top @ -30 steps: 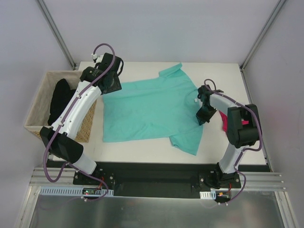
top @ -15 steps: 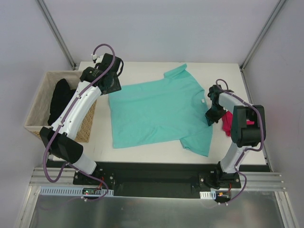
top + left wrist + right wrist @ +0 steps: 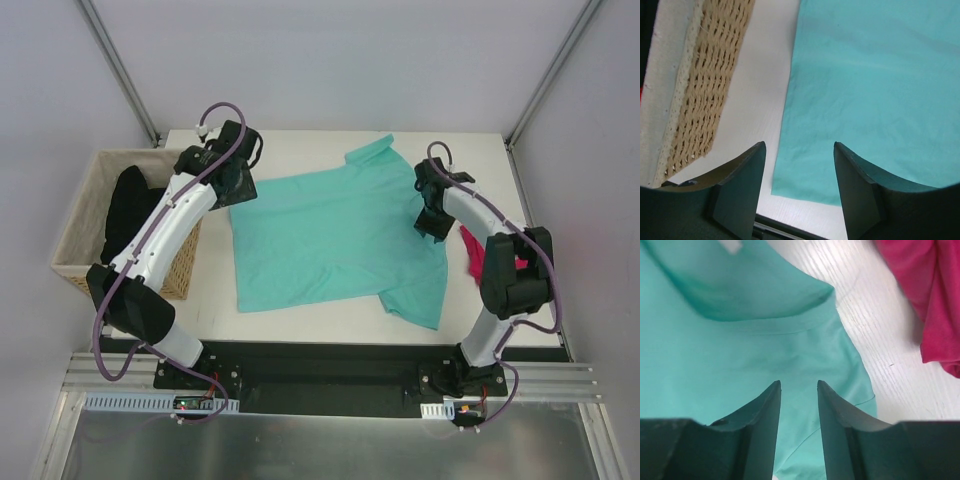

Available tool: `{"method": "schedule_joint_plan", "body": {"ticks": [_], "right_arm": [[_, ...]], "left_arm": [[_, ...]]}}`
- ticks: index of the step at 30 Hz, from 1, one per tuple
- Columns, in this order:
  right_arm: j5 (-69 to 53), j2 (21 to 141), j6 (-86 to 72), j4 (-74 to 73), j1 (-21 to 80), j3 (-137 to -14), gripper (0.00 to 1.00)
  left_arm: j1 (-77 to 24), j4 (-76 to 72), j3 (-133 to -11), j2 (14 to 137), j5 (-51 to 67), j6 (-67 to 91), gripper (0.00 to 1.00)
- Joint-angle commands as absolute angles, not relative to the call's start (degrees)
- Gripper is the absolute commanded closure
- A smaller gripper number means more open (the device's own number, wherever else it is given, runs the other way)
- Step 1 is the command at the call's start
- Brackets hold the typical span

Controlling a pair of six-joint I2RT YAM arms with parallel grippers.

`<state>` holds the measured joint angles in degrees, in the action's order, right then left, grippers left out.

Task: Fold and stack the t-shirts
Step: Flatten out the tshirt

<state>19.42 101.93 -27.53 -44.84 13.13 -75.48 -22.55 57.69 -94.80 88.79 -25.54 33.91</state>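
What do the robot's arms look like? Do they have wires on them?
The left arm and right arm are white tubes with chunky black joints. A thin purple cable loops along each. The left gripper and right gripper each end in two dark, pointed jaws.

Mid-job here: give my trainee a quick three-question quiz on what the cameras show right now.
1. True or false: the teal shirt lies spread out on the table.
2. Where is the pink shirt? A) hanging off the table's far edge; B) bunched near the table's right edge; C) stacked on the teal shirt.
3. Fill in: the right pincer hangs ___ above the teal shirt, gripping nothing.
Key: 1 true; 2 B; 3 open.
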Motion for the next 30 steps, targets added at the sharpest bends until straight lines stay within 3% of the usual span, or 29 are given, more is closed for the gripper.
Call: {"method": "schedule_joint_plan", "body": {"ticks": [1,14,16,19,30], "right_arm": [[28.5,95.1,-22.9,-47.5,17.1,-79.1,0.6],[27.9,91.9,-25.7,-49.0,22.1,-72.1,0.6],[27.2,91.9,-26.1,-49.0,22.4,-71.4,0.61],[27.6,91.8,-26.3,-49.5,22.6,-71.4,0.61],[28.0,90.3,-26.7,-50.1,22.2,-70.7,0.61]], "left_arm": [[-23.2,58.6,-89.8,86.7,-22.1,36.9,0.44],[-26.2,58.8,-73.4,81.7,-16.8,42.6,0.48],[-27.2,58.9,-71.5,81.7,-16.3,43.2,0.5],[-28.6,58.8,-68.7,81.6,-15.2,44.2,0.64],[-31.2,60.6,-57.1,77.5,-14.0,50.5,0.63]]}}
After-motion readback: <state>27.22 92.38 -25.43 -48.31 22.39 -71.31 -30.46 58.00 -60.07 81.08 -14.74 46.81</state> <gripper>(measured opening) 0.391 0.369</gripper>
